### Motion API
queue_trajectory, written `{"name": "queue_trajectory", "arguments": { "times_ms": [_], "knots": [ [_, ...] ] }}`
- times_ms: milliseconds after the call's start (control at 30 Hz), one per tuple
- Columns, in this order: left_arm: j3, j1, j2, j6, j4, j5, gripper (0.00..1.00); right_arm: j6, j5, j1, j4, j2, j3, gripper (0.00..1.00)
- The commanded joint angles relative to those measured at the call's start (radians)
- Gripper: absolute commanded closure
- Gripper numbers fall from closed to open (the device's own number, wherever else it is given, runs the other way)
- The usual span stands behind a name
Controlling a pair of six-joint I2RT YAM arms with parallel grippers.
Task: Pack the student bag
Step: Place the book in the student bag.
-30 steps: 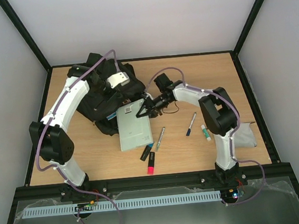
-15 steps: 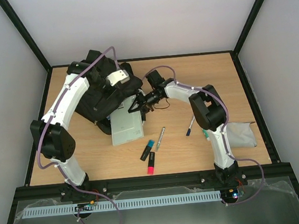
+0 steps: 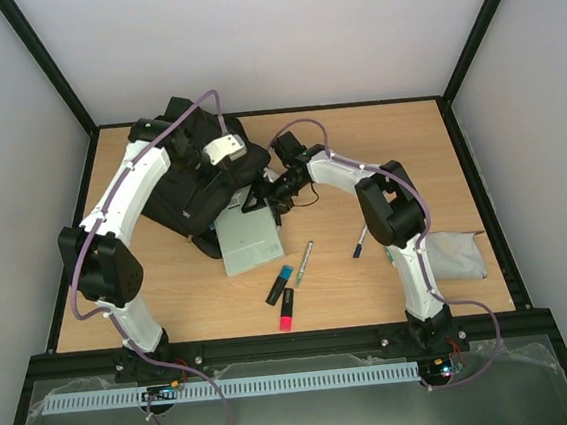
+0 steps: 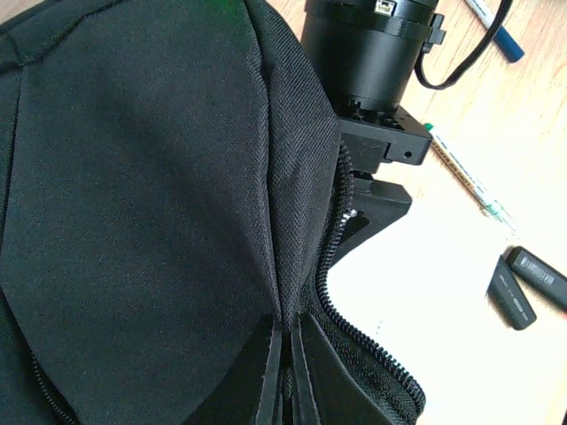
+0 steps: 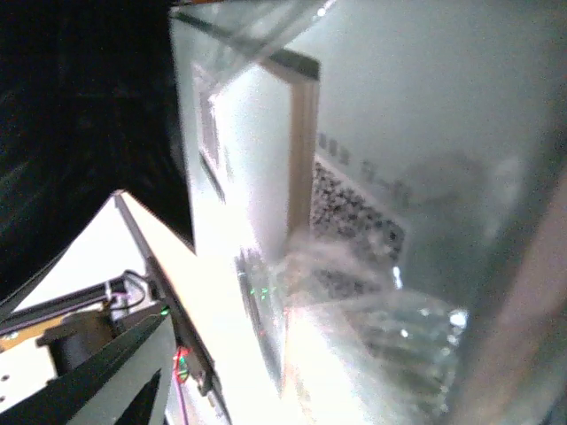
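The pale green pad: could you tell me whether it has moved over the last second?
Yes. The pale green pad slid away from the black marker, further into the student bag.

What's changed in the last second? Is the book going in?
The right gripper pushed the book left and away, so its far end now sits at the bag's open zip. Whether it has let go is unclear. The left gripper stayed clamped on the bag fabric, and the pens have not moved.
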Motion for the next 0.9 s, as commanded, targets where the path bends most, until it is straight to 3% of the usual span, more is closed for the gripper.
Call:
{"name": "queue_trajectory", "arguments": {
  "times_ms": [0,400,633,867],
  "knots": [
    [-0.017,-0.008,-0.026,-0.013,0.016,0.071,0.98,-0.101,0.093,0.007,-0.089,-0.042,0.022,0.31],
    [-0.076,-0.001,-0.056,-0.027,0.061,0.079,0.98,-0.312,0.308,0.007,-0.197,-0.256,-0.065,0.09],
    [-0.078,-0.002,-0.053,-0.015,0.053,0.093,0.98,-0.434,0.384,0.007,-0.258,-0.358,-0.147,0.1],
    [-0.069,-0.001,-0.032,-0.009,0.042,0.1,0.98,-0.611,0.397,0.007,-0.248,-0.517,-0.296,0.22]
  ]
}}
